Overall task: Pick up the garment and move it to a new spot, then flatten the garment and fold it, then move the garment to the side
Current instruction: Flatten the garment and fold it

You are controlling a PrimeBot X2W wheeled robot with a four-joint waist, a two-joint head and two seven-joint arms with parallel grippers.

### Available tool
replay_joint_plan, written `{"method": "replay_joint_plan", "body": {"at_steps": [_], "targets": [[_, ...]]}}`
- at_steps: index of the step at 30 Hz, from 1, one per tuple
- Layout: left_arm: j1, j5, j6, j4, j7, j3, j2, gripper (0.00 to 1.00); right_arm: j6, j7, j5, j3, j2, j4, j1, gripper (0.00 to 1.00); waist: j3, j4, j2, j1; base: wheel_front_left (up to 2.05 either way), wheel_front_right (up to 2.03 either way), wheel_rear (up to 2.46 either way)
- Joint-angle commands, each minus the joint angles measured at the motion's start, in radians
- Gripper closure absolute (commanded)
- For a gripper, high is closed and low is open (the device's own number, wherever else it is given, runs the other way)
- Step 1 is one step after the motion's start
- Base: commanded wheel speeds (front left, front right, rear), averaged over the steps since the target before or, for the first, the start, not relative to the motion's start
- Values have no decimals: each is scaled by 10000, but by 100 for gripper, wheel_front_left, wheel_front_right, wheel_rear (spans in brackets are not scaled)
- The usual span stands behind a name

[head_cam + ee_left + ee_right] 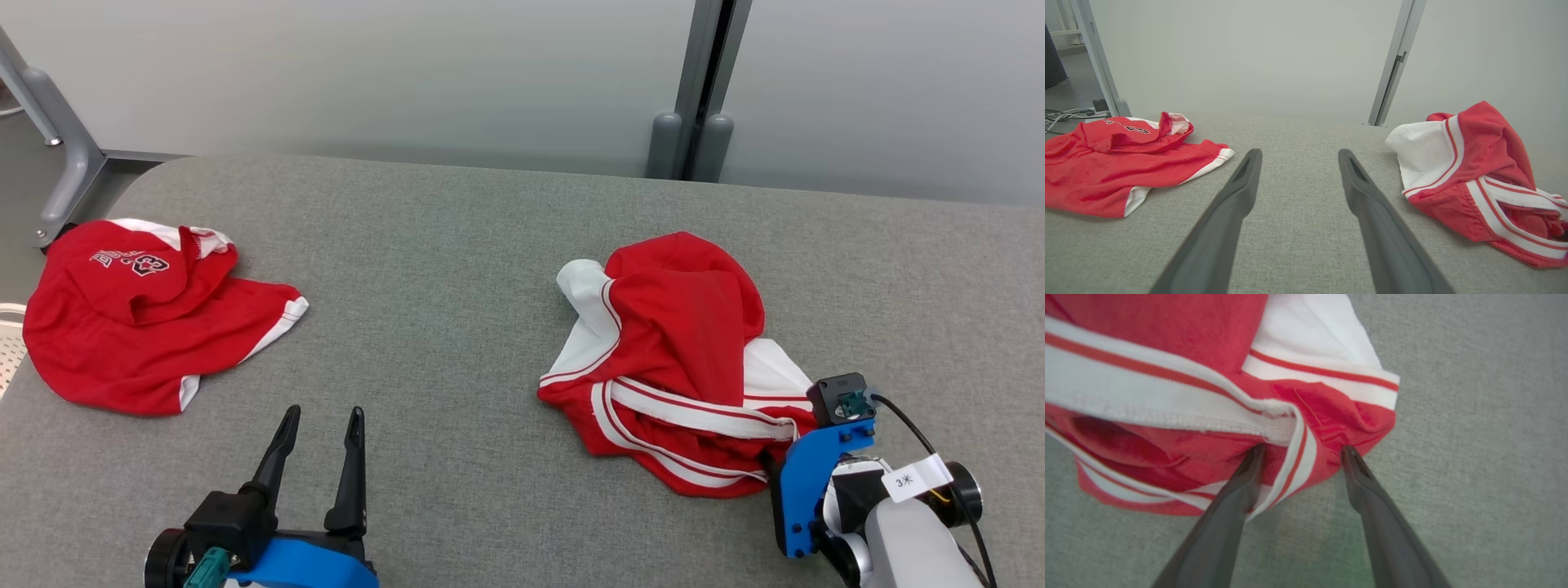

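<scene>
Grey cloth covers the tabletop (pixel 457 269), with a pale wall behind it. The garment (pixel 678 327), a crumpled red heap with white striped trim, lies on the robot's right half of the surface. A second red jersey (pixel 139 327) sits well apart at the far left.

The right end effector (pixel 1300 451) is at the garment's near right corner. Its fingers are apart and straddle a bunched fold of hem, with the tips touching the cloth but not clamped. From there the heap runs away and to the left.

The left end effector (pixel 322 416) has its fingers spread and holds nothing. It is over bare tabletop between the two pieces, with the garment off to its right.

The right arm is plainly nearer, and closing on that fold looks like the pick-up grip.
</scene>
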Motion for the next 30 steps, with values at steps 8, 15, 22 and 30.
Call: {"method": "replay_joint_plan", "body": {"at_steps": [8,15,22,30], "targets": [[-157,-108,-45,27,3,-73,81,0,3,-367,119,223,-46,263,-68,100,-8,16,-1,0,0,0,0],[25,-167,70,-25,17,-48,167,0,1,-1925,163,114,-48,-1162,-471,100,-356,-29,-1,0,0,0,0],[84,-172,175,-228,69,-62,223,0,1,-2555,752,772,-54,-2931,-1117,100,-550,-71,-1,0,0,0,0],[-121,-145,262,-426,142,-103,290,0,3,-3040,1639,1931,-43,-3056,-3170,100,-302,-30,-1,0,0,0,0]]}}
